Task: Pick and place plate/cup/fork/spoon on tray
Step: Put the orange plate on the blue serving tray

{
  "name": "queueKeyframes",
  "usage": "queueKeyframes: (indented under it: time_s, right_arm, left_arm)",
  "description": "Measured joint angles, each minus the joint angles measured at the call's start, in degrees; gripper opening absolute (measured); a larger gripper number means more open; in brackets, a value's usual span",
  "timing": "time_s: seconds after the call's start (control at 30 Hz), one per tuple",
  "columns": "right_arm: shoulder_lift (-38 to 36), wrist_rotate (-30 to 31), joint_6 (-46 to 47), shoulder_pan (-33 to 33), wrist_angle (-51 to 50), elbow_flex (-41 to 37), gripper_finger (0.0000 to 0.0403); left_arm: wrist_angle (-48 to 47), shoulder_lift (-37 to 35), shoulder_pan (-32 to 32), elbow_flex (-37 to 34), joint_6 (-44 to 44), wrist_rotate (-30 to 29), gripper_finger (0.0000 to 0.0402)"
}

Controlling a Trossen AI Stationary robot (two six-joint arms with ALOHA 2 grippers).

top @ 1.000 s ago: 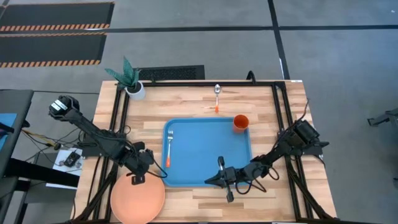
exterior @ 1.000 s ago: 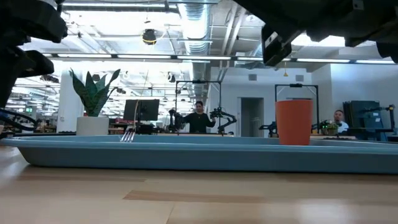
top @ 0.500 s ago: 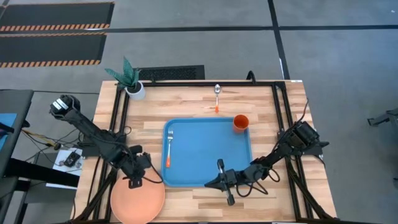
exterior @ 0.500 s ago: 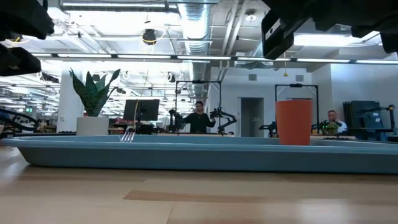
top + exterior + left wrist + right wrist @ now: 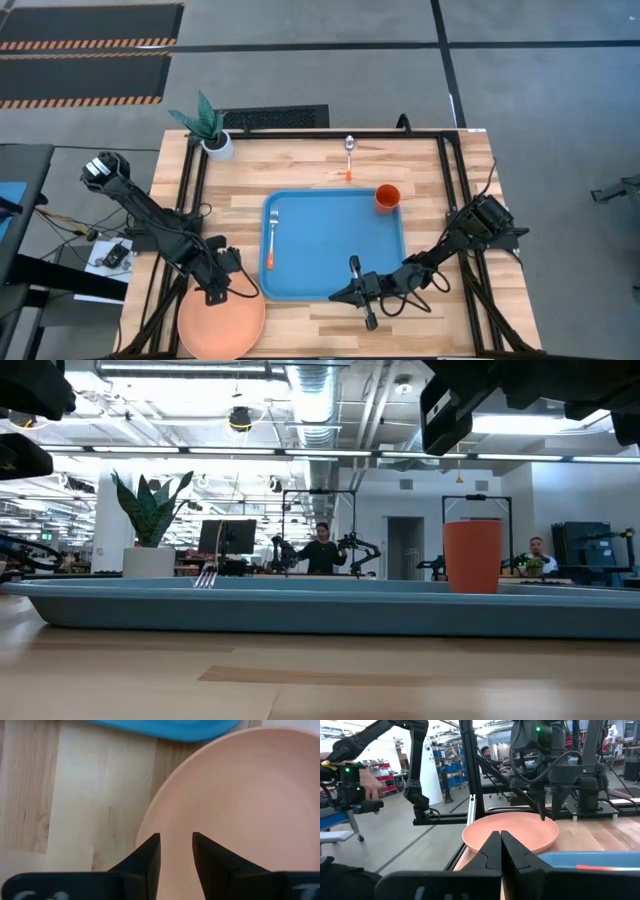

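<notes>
The salmon-orange plate (image 5: 222, 322) lies flat on the table's near left corner. My left gripper (image 5: 216, 294) is open and points down over the plate's far rim (image 5: 150, 827). One finger is over the rim and the other over the plate's inside (image 5: 176, 845). They do not touch it. The blue tray (image 5: 335, 262) lies mid-table. The fork (image 5: 272, 238) lies along its left side and the orange cup (image 5: 387, 197) stands upright in its far right corner. The spoon (image 5: 349, 155) lies on the wood beyond the tray. My right gripper (image 5: 338, 291) is shut and empty at the tray's near edge.
A white pot with a green plant (image 5: 210, 130) stands at the table's far left corner. Black frame rails (image 5: 452, 190) run along the table's left, right and far sides. Bare wood shows between the tray and the far edge. People sit in the room beyond the table (image 5: 322, 550).
My left gripper has gone a little toward the table's near left corner, staying over the plate's far rim. My right gripper has kept nearly still.
</notes>
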Motion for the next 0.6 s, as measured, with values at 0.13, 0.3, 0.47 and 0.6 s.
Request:
queueKeyframes:
  time_s: [0.13, 0.3, 0.47, 0.6]
  right_arm:
    - [0.00, 0.00, 0.00, -0.13, -0.02, 0.00, 0.0008]
    - [0.00, -0.02, -2.02, -0.53, 0.14, 0.00, 0.0008]
    - [-0.02, -0.68, -7.35, -4.18, 3.85, 0.00, 0.0008]
    - [-0.92, -5.99, -7.39, -9.45, 4.89, 0.00, 0.0008]
  left_arm:
    - [0.02, 1.08, 0.00, 0.00, -0.04, 0.13, 0.0128]
    - [0.00, 3.60, 0.12, -0.02, 0.69, 0.51, 0.0154]
    - [0.02, 4.79, 0.79, -0.04, 1.06, 0.50, 0.0156]
    - [-0.04, 4.79, 1.11, -0.04, 0.46, -1.49, 0.0151]
